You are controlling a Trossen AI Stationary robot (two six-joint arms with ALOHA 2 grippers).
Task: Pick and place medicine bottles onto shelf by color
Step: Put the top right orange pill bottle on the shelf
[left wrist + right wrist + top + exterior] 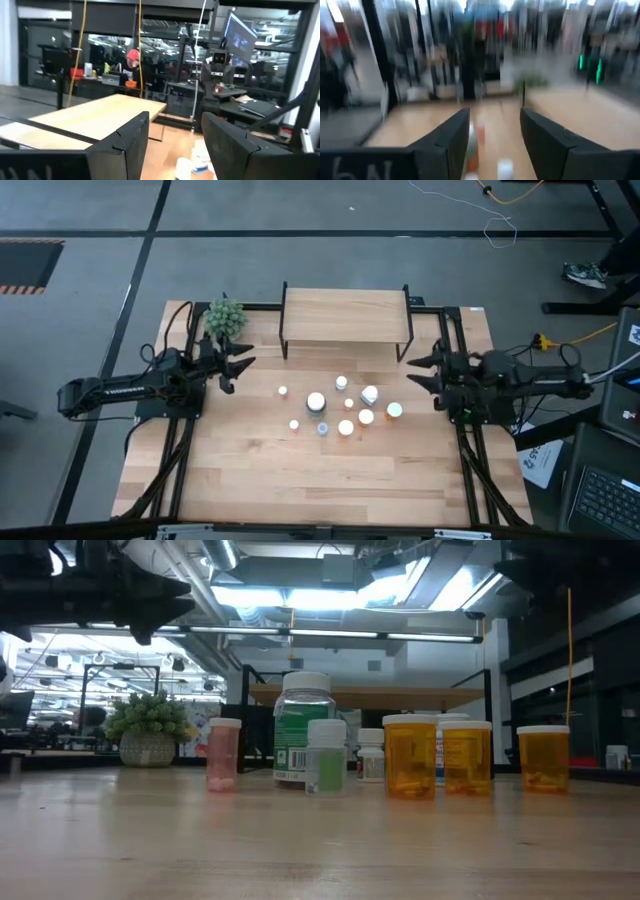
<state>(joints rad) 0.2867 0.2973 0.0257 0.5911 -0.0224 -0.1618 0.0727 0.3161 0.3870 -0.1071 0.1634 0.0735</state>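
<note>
Between the two arms, on the bare wood just in front of the shelf (346, 315), sits the whole bunch of medicine bottles (345, 405), all standing upright with caps up, so their long axes run straight up from the worktop (250, 470). Nothing's on the shelf top yet, so I'd say the sorting hasn't started.

The key relation: the cluster sits a bit off-centre toward the right side. The right gripper (415, 372) hangs at the right edge with its fingers partly open and empty, pointing in at the bottles, and the closest one, with a greenish cap glow (394, 410), is near it. The left gripper (240, 368) is also partly open and holding nothing, over by the leafy plant ball (225, 318), with only a small bottle (283, 391) reasonably close. So the right arm looks better placed for a first grab, coming in sideways and dropping down.

From table height, you get three orange bottles (411, 757), a pink one (223, 754), a big green one (303, 730) with a smaller pale green one (325, 756) in front of it, and a little white one (370, 755). They stand close together, so neighbours could get knocked.
</note>
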